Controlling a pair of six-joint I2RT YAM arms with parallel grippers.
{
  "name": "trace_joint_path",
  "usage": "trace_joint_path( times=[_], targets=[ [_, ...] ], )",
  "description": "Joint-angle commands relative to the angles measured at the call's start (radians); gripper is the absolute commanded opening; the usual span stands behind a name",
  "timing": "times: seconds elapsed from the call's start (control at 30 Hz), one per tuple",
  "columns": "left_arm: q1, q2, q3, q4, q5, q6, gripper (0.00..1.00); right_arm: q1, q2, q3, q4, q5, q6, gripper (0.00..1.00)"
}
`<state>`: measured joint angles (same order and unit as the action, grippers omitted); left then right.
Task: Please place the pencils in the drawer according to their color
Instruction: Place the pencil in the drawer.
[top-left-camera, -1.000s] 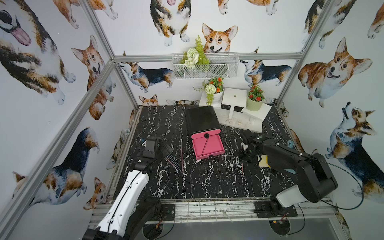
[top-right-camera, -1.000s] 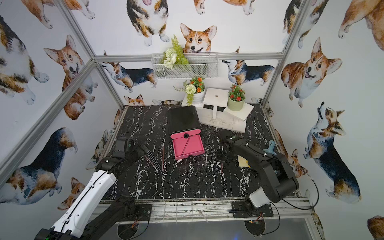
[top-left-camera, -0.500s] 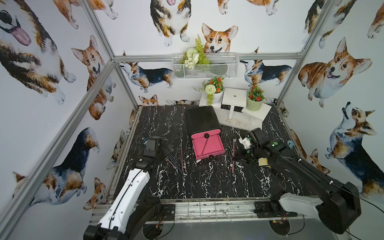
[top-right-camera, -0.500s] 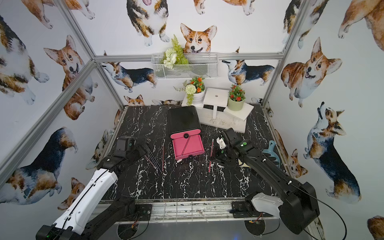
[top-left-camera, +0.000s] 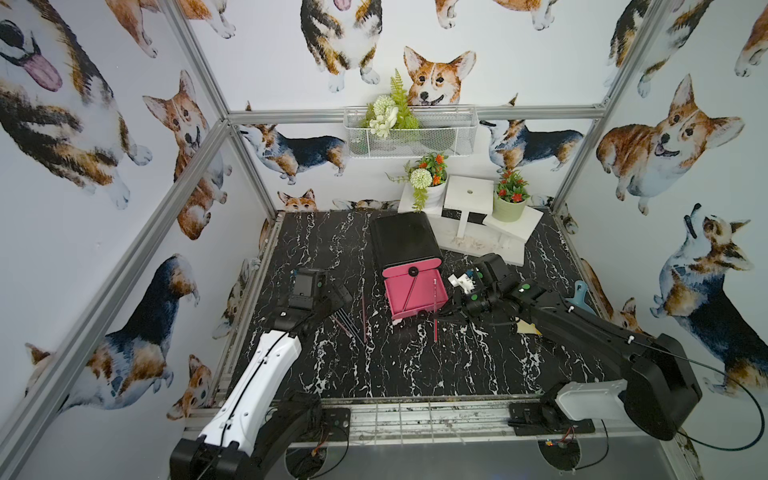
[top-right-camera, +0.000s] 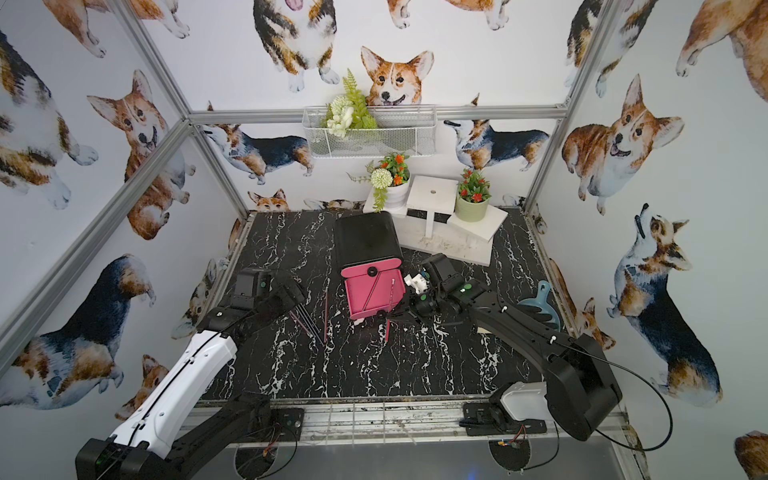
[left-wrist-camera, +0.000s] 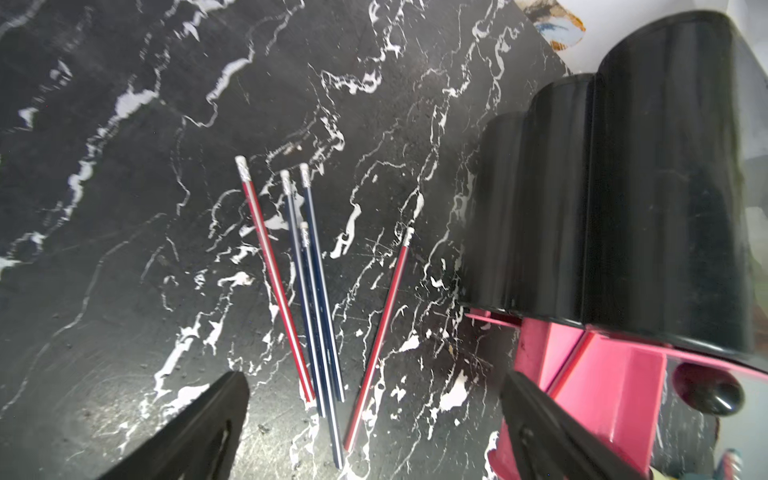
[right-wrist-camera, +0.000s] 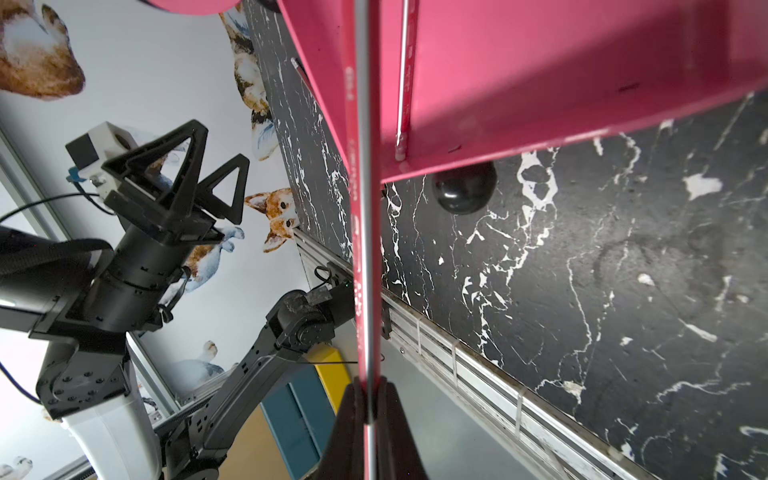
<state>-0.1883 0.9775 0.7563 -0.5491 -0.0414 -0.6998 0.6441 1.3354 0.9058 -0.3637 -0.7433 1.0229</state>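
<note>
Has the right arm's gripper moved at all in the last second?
Yes. The right gripper, shut on a red pencil, has moved in toward the pink drawer, which stayed where it was.

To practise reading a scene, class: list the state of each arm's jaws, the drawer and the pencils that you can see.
left gripper: jaws open, holding nothing.
right gripper: jaws shut on the red pencil, which reaches over the drawer's front.
drawer: pulled open.
pencil inside: lying flat in the drawer.
loose pencils: lying on the table, two red and three blue.
</note>
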Motion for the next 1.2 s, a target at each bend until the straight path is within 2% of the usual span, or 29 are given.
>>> trace_joint_path(
  times=[0.0, 0.37, 1.1, 1.17],
  targets=[
    [0.001, 0.009, 0.013, 0.017, 0.021, 0.025, 1.00, 0.002, 0.039, 0.013, 0.089, -0.004, 0.036, 0.00],
    [0.002, 0.005, 0.029, -0.020, 0.001, 0.046, 1.00, -0.001, 0.162, 0.029, 0.210, 0.026, 0.146, 0.00],
    [0.001, 0.023, 0.034, -0.046, -0.014, 0.089, 1.00, -0.033, 0.350, 0.204, 0.181, 0.126, 0.153, 0.00],
    [0.001, 0.023, 0.035, -0.048, -0.016, 0.090, 1.00, -0.033, 0.369, 0.221, 0.180, 0.131, 0.157, 0.06]
  ],
)
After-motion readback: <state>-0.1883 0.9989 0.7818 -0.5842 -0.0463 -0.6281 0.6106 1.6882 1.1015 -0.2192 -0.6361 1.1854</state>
